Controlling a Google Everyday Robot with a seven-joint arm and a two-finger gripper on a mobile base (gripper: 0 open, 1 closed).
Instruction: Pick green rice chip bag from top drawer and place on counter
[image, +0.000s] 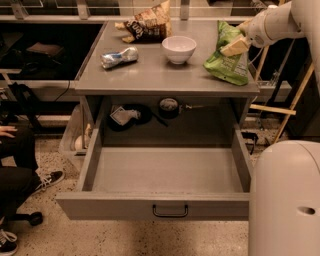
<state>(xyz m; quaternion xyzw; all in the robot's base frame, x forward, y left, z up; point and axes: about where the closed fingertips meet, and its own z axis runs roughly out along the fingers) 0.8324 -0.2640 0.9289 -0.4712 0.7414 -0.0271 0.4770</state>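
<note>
The green rice chip bag (227, 62) stands on the right end of the counter (150, 75), its lower edge resting on the surface. My gripper (235, 46) reaches in from the upper right and is opening at the bag's upper part, its pale fingers across the front. The top drawer (165, 175) is pulled fully out below the counter and its floor is bare. Its small dark handle (170, 211) sits at the centre of the front panel.
A white bowl (179, 49), a brown-and-tan chip bag (147, 22) and a crumpled silver packet (119, 56) lie on the counter. Dark items (125, 115) sit in the cavity behind the drawer. A person's legs (15, 165) are at left; my white base (285, 200) is at lower right.
</note>
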